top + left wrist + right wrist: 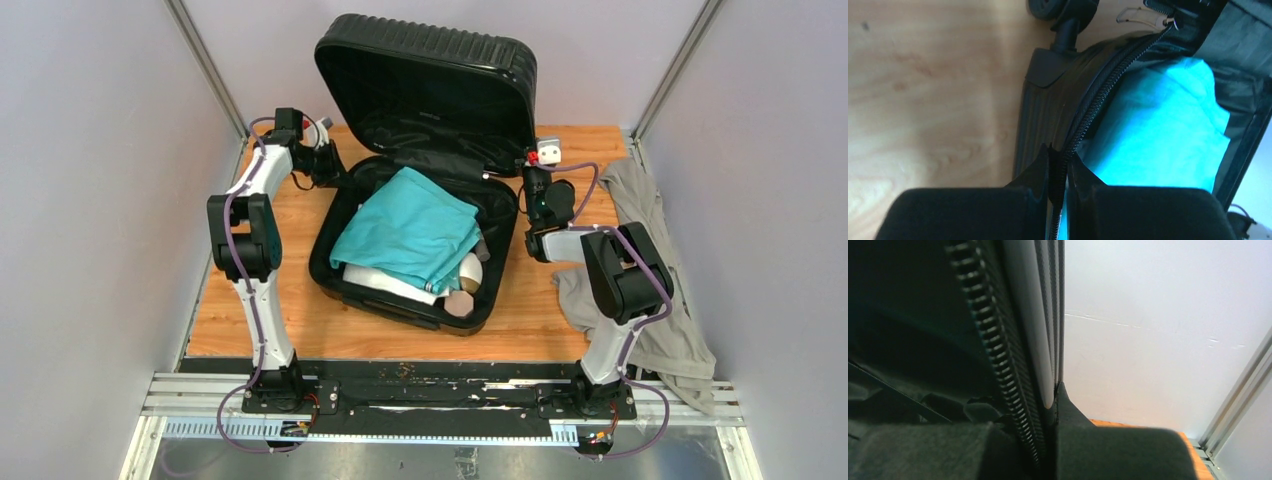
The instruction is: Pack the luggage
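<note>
- The luggage (400, 40) lies open in the middle of the wooden table (290, 320). Its lower shell (395, 308) is flat and its lid (430, 95) is propped up toward the back wall.
- Inside the lower shell, a teal garment (410, 230) is heaped over a white roll (385, 280) and a beige item (460, 303). A grey garment (650, 210) lies on the table to the right, outside the case.
- I judge the hard shell stiff and slick, so its ribbed faces would give poor purchase. The rim carrying the zipper (1108, 85) is thin enough to pinch, and that is where I would take hold.
- The lid is large and hinged, so I expect it to swing under its own weight once tipped forward. It will want steadying on both sides.
- The packed cloth is soft and looks piled high, so it could snag in the zipper teeth on closing.
- My left gripper (325, 165) reaches to the rear left corner, near a wheel (1045, 7). Its fingers are closed to a narrow slit, pinching the lower shell's zipper rim.
- My right gripper (535, 180) is at the rear right, with the elbow bent high. Its fingers are squeezed onto the lid's edge, zipper teeth on one side and ribbed shell on the other. The wrist view is so close that I can't say how deep that bite goes.
</note>
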Available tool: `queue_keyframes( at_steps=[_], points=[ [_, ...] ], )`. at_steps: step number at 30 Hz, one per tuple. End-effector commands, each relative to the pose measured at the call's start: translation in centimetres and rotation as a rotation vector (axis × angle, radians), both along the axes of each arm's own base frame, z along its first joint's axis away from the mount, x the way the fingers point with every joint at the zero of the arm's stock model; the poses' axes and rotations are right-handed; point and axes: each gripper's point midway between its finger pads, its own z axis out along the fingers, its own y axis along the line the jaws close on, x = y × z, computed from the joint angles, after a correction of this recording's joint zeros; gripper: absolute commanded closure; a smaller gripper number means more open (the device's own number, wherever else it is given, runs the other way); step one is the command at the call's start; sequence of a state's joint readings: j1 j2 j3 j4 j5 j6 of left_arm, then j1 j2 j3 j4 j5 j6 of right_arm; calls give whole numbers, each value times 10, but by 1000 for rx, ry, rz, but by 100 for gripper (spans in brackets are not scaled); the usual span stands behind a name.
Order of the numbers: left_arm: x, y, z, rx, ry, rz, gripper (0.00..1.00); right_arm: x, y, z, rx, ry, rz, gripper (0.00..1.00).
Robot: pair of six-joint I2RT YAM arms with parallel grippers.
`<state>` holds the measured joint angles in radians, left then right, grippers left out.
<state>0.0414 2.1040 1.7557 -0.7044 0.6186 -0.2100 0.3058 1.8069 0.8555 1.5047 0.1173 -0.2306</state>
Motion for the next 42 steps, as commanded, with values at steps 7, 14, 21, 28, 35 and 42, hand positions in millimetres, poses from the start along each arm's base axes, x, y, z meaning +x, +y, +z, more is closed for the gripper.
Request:
queue_keyframes(
  at_steps=[7,14,21,28,35,42],
  points=[
    [66,26,-33,-30,-62,170,100,-62,102,-81,-190,120,355,100],
    [76,21,-24,-81,-78,147,100,-114,120,-108,-288,179,369,93],
    [56,43,-5,-12,-78,102,60,-148,109,-118,-169,336,362,72],
    [-12,124,5,247,-49,184,1,-182,106,-118,-97,472,440,48],
    [-77,173,19,445,-22,93,0,-205,102,-106,-95,506,462,46],
    [-137,230,26,760,72,-34,0,-223,102,-70,-41,539,526,43]
  ],
)
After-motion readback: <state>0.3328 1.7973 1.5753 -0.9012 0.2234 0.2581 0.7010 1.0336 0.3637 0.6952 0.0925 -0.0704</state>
